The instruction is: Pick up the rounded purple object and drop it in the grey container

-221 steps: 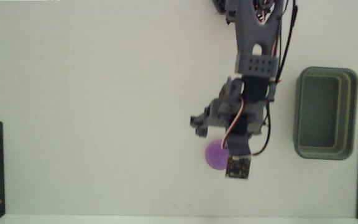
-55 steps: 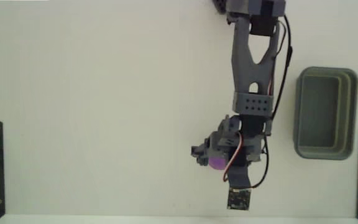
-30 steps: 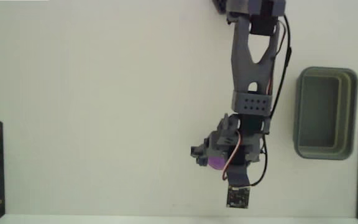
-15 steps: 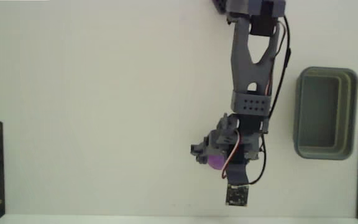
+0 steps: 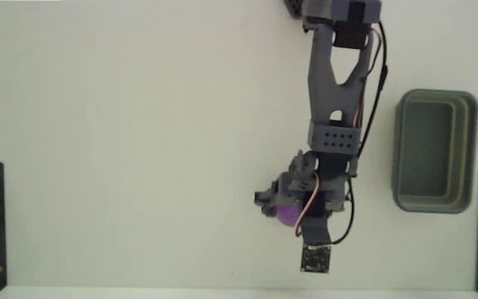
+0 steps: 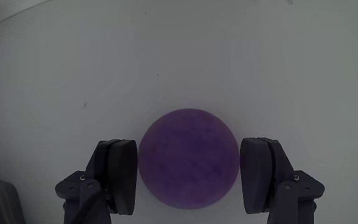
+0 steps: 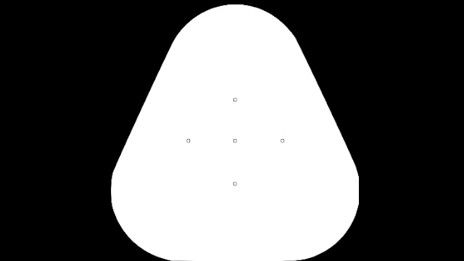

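Pincer [image 6: 189,177] clamped on purple ball [image 6: 189,157], grey container [image 5: 435,151] well apart, bare white table [image 5: 139,149] between.

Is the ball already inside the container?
No, in the fixed view the ball sits between the gripper fingers, well left of the container.
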Controlling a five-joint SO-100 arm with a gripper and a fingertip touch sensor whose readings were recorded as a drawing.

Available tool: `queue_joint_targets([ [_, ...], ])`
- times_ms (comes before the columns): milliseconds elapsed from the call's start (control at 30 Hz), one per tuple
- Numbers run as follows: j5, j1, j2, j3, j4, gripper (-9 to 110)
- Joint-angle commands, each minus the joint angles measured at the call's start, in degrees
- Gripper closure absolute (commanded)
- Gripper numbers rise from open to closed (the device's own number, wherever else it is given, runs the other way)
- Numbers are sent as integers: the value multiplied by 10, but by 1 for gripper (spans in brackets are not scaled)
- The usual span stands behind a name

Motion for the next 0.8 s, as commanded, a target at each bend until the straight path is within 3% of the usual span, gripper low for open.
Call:
queue_joint_targets([
  [0, 3, 5, 16, 6, -11, -9],
  [767, 3, 5, 11, 35, -46, -9],
])
